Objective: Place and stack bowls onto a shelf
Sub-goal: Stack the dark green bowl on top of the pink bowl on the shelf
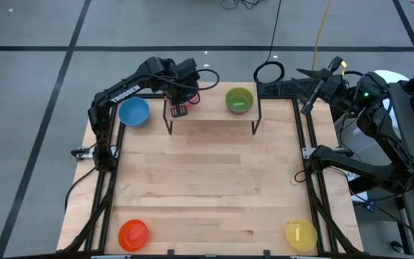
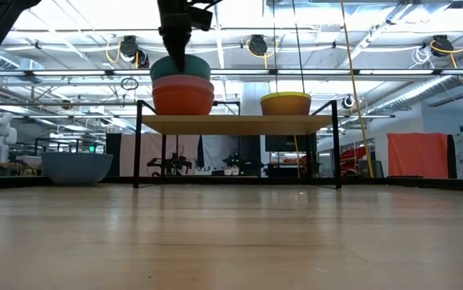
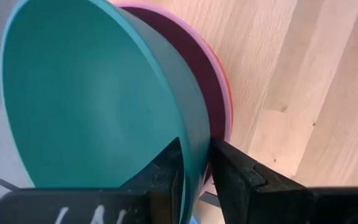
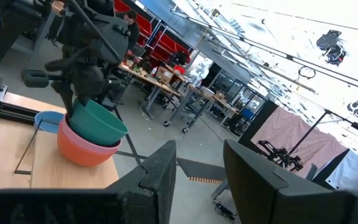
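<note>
The left gripper (image 3: pixel 196 171) pinches the teal bowl's (image 3: pixel 91 93) rim atop the stack at the shelf's (image 2: pixel 239 124) left end; fingers straddle the wall, barely loosened. Lifting now could drag it off. The right gripper (image 4: pixel 197 171) waits parted beyond the tabletop's far right corner.

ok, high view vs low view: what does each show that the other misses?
High only: the red bowl and yellow bowl at the table's near corners, plus the right gripper, open, off the far right corner. Low only: the stack's layers, teal bowl over orange-red ones. Both: the shelf, blue bowl, and left gripper at the stack.
</note>
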Available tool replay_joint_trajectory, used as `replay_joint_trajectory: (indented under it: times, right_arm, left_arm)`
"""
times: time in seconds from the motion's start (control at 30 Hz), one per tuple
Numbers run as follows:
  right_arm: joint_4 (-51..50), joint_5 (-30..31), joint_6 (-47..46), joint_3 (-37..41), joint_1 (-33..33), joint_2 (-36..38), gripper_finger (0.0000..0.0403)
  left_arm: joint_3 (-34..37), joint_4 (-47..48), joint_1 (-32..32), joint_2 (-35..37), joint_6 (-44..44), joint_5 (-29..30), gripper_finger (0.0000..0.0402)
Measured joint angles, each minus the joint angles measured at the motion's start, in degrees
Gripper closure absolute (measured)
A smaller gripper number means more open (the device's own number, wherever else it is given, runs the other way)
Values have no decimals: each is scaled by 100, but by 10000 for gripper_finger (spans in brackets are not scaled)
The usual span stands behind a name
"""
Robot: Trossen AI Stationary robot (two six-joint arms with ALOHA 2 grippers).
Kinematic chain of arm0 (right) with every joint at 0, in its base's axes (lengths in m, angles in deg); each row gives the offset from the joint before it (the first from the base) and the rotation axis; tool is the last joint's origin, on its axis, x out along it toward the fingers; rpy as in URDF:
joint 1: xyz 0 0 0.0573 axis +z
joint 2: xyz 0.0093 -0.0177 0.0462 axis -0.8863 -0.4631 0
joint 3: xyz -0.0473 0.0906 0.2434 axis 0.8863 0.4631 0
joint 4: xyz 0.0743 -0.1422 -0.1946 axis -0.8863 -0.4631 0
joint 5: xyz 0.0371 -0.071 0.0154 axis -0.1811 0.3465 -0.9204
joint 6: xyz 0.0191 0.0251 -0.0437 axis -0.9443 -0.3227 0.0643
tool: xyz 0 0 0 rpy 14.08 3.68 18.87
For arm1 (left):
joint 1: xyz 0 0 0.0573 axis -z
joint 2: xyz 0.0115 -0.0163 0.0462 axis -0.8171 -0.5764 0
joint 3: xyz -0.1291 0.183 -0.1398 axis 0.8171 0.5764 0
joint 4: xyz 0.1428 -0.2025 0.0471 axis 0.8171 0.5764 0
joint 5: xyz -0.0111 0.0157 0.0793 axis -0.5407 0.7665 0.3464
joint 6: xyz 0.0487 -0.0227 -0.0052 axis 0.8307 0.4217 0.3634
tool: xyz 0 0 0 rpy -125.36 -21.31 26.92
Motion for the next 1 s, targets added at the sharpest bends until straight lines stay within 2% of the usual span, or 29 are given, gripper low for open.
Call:
replay_joint_trajectory:
  times: [0.23,0.83,1.0]
  right_arm:
    - [25,0,-4,0,0,0,277]
    - [127,0,-42,-2,0,-2,277]
    - [127,0,-44,-2,-1,-2,277]
  left_arm:
    - [0,0,80,0,-217,19,320]
    - [-69,18,274,0,158,149,320]
    - [-219,8,273,22,148,378,321]
